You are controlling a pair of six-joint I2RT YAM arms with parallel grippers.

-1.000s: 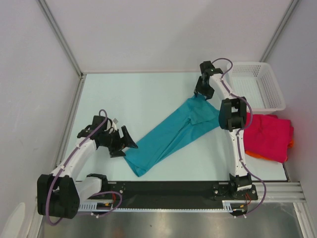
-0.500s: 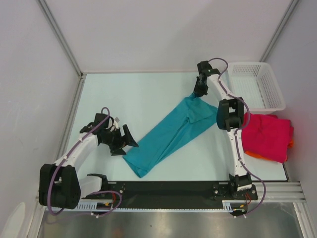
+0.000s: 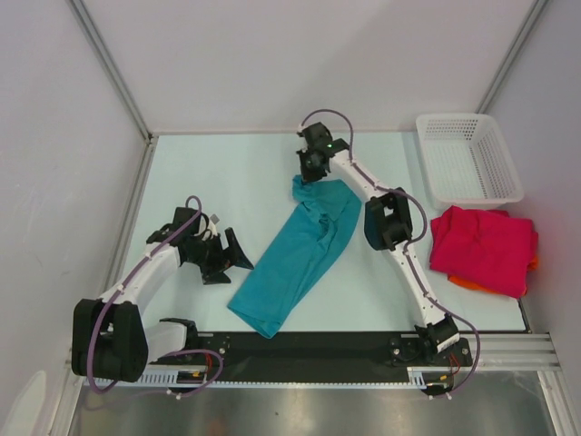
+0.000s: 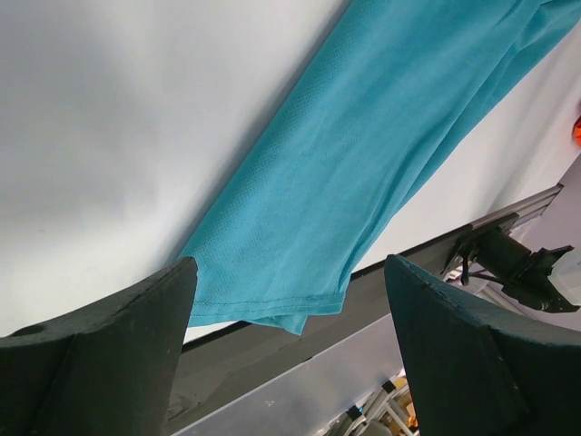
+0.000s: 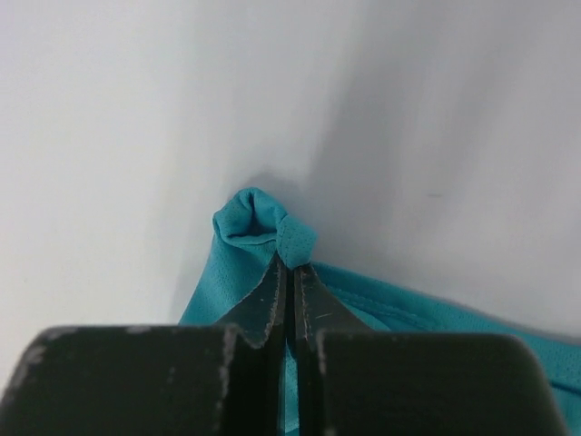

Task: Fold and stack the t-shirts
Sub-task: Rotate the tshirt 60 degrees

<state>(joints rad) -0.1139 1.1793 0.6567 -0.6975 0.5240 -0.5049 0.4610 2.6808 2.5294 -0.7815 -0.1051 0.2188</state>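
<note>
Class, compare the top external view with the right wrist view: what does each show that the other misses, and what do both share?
Only top external: the white basket, the crimson-pink t-shirt with an orange edge showing beside it, and the open left gripper beside the teal t-shirt. Only right wrist: a close look at the right gripper pinched shut on a small bunched fold of cloth. Both: the teal t-shirt, that gripper and the pale table.

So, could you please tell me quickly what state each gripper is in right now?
The left gripper is open, holding nothing.
The right gripper is shut on a bunched edge of the teal t-shirt.
</note>
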